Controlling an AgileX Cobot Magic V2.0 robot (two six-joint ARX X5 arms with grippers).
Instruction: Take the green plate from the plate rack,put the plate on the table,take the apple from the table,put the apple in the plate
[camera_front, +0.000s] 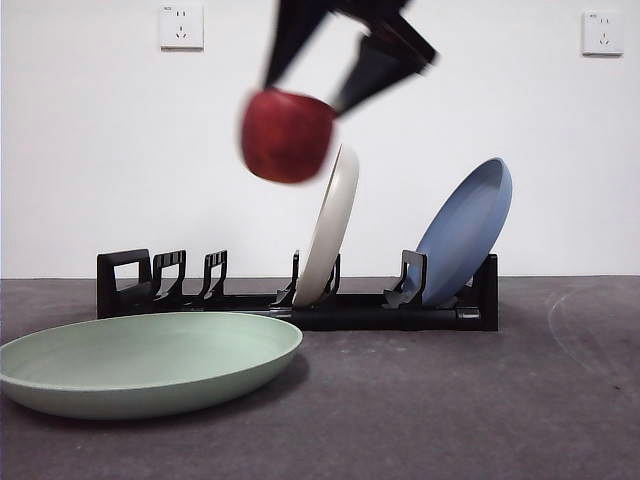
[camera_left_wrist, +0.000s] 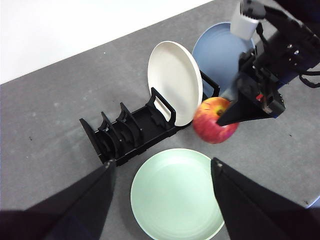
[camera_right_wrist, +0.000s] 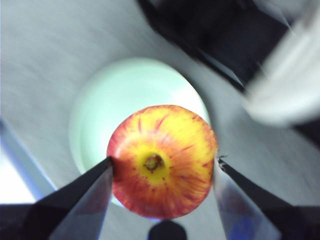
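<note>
Hanging from the top of the front view, the right gripper (camera_front: 300, 120) pinches the red apple (camera_front: 287, 136) high above the black plate rack (camera_front: 300, 295), with the green plate (camera_front: 150, 362) flat on the table (camera_front: 480, 400) below. In the left wrist view, the left gripper (camera_left_wrist: 162, 170) hovers with jaws spread over that plate; a cream-white plate (camera_left_wrist: 174, 82) and blue plate (camera_left_wrist: 220, 55) stand racked. The right wrist view alone shows the apple's yellow stem dip between its jaws.
</note>
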